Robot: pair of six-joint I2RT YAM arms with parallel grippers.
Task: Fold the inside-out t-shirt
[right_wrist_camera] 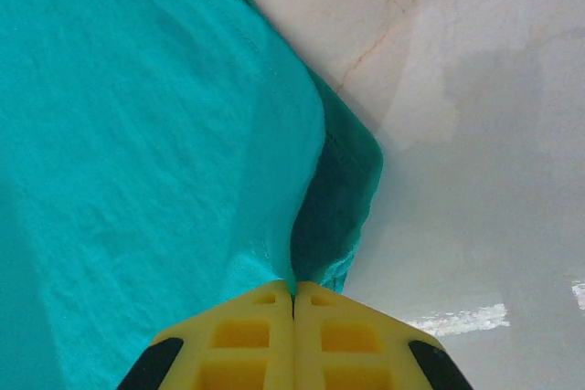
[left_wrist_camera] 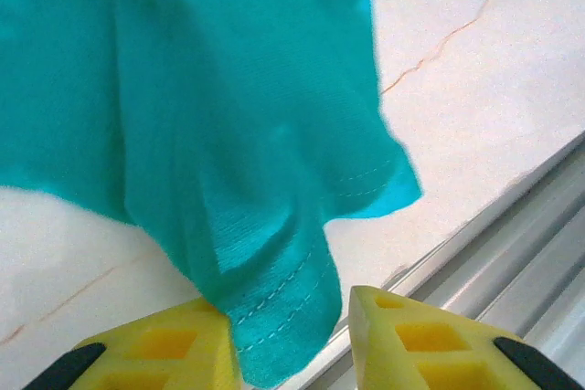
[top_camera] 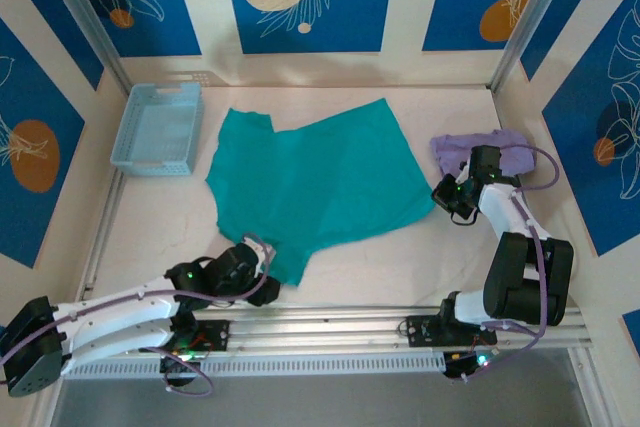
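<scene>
The inside-out t-shirt (top_camera: 310, 182) is teal-green and lies spread over the middle of the table. My left gripper (top_camera: 262, 259) is at its near-left corner. In the left wrist view, the stitched hem (left_wrist_camera: 274, 317) hangs between the yellow fingers (left_wrist_camera: 402, 335). It rests against the left one, and a gap shows beside the right one, so the left gripper (left_wrist_camera: 285, 303) is open. My right gripper (top_camera: 446, 199) is at the shirt's right corner. Here the right gripper (right_wrist_camera: 293, 288) is shut, pinching a fold of the t-shirt (right_wrist_camera: 137, 162) at its tips.
A pale lavender garment (top_camera: 492, 149) lies bunched at the back right, just behind the right wrist. A light blue basket (top_camera: 158, 127) stands at the back left. A metal rail (top_camera: 400, 317) runs along the near edge.
</scene>
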